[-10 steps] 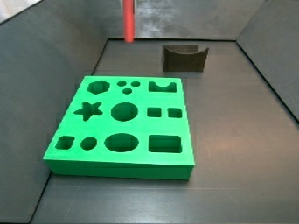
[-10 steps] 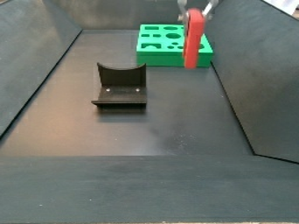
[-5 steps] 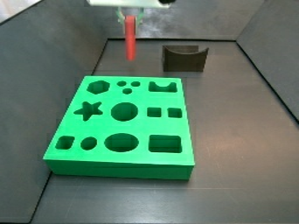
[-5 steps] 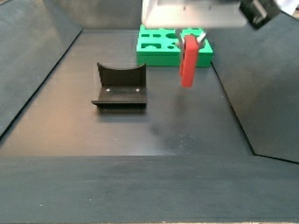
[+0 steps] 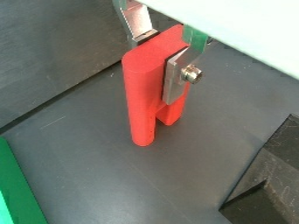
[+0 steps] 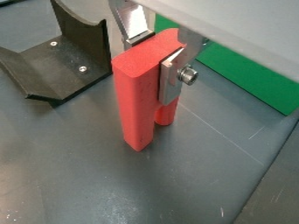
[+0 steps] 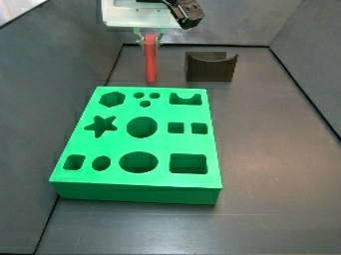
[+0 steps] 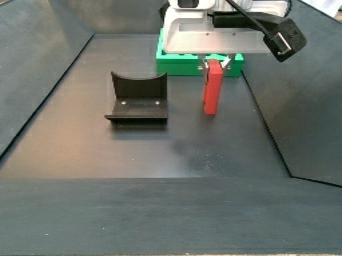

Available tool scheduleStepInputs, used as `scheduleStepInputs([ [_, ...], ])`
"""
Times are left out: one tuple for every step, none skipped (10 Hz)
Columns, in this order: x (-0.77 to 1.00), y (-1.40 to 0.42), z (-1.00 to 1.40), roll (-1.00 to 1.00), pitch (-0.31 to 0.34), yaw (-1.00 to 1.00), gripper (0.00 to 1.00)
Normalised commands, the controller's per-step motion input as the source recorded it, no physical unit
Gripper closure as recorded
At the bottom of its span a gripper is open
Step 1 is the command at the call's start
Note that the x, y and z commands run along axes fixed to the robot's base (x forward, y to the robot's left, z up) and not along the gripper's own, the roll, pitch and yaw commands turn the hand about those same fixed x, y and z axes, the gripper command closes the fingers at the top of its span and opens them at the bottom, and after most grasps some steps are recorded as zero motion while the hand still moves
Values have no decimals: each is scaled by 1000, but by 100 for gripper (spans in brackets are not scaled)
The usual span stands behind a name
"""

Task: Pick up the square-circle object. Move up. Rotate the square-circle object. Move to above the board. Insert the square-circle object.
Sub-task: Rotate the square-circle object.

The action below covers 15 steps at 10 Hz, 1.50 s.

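The gripper (image 6: 156, 54), above the table beside the board (image 7: 139, 141), has its fingers (image 5: 177, 77) clamped on the square-circle object (image 6: 140, 87), a red upright piece with two legs joined at the top. A side view shows the board's shaped holes; both wrist views show only its green edge.
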Motion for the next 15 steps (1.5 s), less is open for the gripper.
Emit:
scheduleStepInputs([
  [6,22,-196,-161,-56,-27,100],
  [-3,28,-195,-161,-52,-24,100],
  [0,28,-193,-161,-53,-24,100],
  [0,0,0,39,-53,-23,0],
  [0,0,1000,37,-51,-18,0],
  [-13,0,1000,36,-39,-17,0],
  [-38,-1,971,31,1,-16,0],
  [-31,0,872,30,15,-15,0],
  [-18,2,652,28,37,-14,0],
  [-13,4,465,29,42,-13,0],
  [-6,6,222,29,46,-11,0],
  [0,83,0,5,8,-1000,0],
  [23,82,-117,3,6,-1000,0],
  [34,72,-83,-1,4,-1000,0],
  [33,44,-50,-1,2,-1000,0],
])
